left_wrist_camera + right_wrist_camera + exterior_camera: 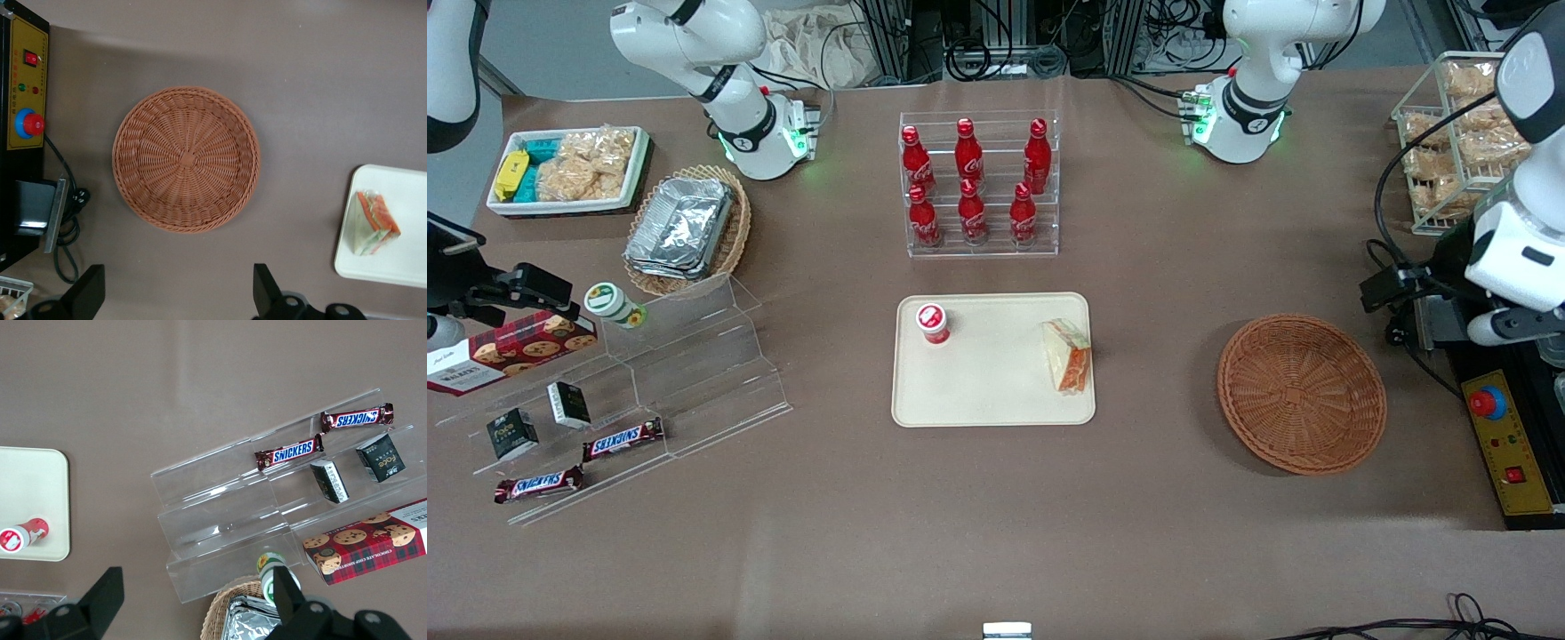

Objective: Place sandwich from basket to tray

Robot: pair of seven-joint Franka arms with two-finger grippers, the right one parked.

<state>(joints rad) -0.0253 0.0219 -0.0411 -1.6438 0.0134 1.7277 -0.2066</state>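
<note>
The sandwich (1069, 356) (375, 223), a clear-wrapped wedge with an orange and green filling edge, lies on the beige tray (996, 391) (400, 267) near the tray's edge that faces the basket. The round orange-brown wicker basket (1301, 391) (185, 158) stands beside the tray toward the working arm's end, with nothing in it. My left gripper (1394, 289) (179, 297) hangs high above the table, a little farther from the front camera than the basket. Its fingers are open and hold nothing.
A red-lidded cup (932, 322) stands on the tray. A rack of red bottles (980, 187) stands farther back. A control box (1507, 444) with cables and a wire snack rack (1449, 133) are at the working arm's end. An acrylic step shelf (685, 373) and a foil-container basket (689, 227) are toward the parked arm.
</note>
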